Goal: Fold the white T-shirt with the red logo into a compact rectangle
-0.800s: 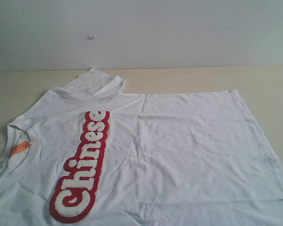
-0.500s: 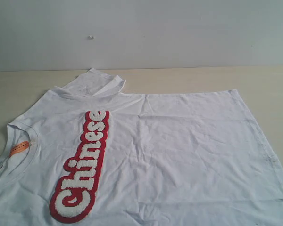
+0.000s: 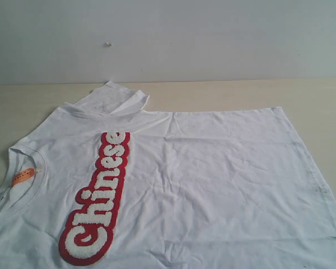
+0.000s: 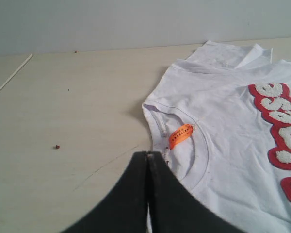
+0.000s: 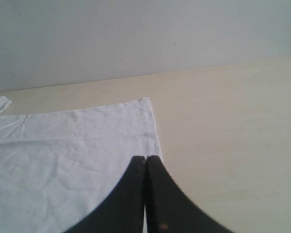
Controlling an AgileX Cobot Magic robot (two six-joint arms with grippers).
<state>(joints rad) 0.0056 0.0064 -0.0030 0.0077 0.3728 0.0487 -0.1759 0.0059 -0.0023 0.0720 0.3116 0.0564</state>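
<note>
The white T-shirt [image 3: 213, 179] lies spread flat and wrinkled on the table, its neck toward the left of the exterior view. The red logo [image 3: 98, 196] runs along its chest, with part of it showing in the left wrist view [image 4: 281, 121]. An orange neck tag [image 3: 22, 176] sits inside the collar [image 4: 201, 155]. One sleeve [image 3: 115, 98] is folded at the far edge. Neither gripper appears in the exterior view. My left gripper [image 4: 148, 154] is shut, empty, raised on the near side of the collar. My right gripper [image 5: 145, 158] is shut, empty, over the shirt's hem edge [image 5: 153, 131].
The light wooden table [image 3: 313, 95] runs back to a pale wall [image 3: 213, 39]. Bare tabletop shows beyond the hem [image 5: 233, 126] and beside the collar [image 4: 68, 107], where a small red speck [image 4: 56, 146] lies.
</note>
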